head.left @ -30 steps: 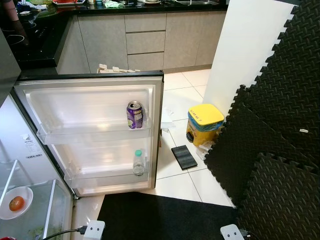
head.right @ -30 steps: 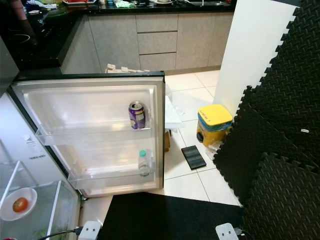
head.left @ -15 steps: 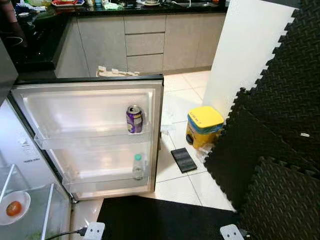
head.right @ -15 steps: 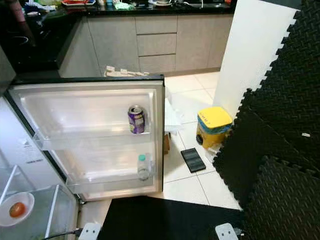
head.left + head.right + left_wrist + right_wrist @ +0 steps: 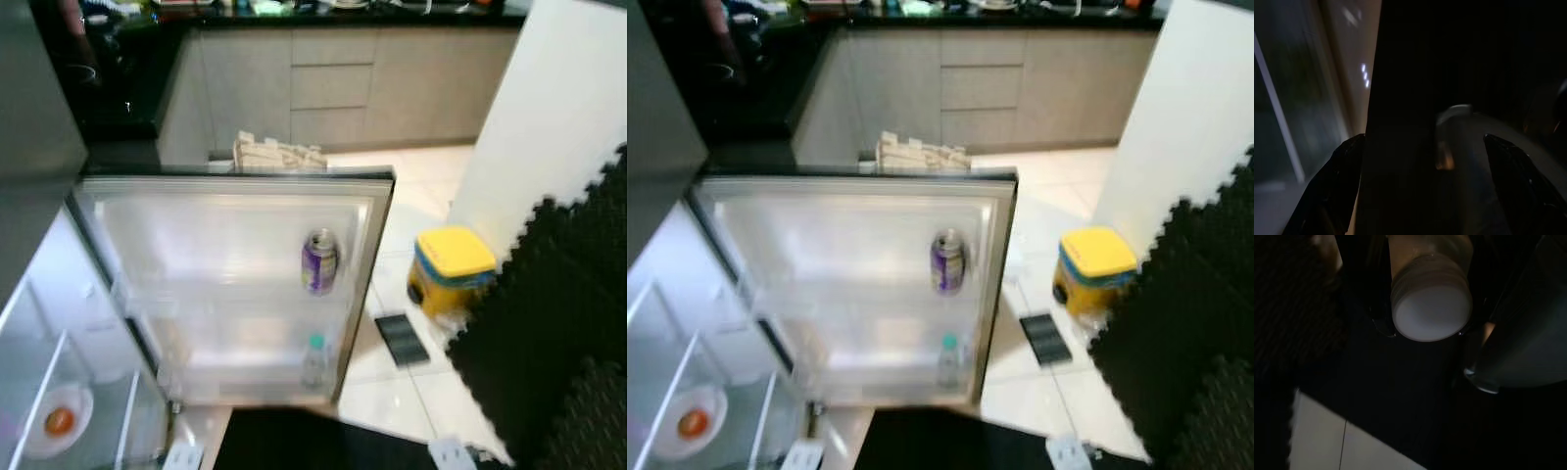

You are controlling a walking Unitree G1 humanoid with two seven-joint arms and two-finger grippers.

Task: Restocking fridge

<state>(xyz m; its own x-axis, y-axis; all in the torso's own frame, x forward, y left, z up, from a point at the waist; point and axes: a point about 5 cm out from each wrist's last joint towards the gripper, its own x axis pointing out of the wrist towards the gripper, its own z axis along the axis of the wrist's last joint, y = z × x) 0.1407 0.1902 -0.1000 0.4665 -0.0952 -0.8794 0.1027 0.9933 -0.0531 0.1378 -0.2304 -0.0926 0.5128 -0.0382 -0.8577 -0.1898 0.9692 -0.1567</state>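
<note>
Since the earlier frame the whole view had swung and gone blurred, so the camera moved, not the things: the open fridge door [image 5: 235, 284] now sat nearer the middle. Restocking looked partly done, by my reading: a purple can [image 5: 318, 262] stood on the door's upper shelf, a small bottle [image 5: 313, 360] on the lower, and a plate [image 5: 59, 434] with a tomato [image 5: 59, 421] lay inside. The right claw [image 5: 1427, 330] pinched a white-capped bottle [image 5: 1431, 308], not yet shelved. The left claw [image 5: 1422, 156] was spread in darkness; its surroundings were unreadable.
</note>
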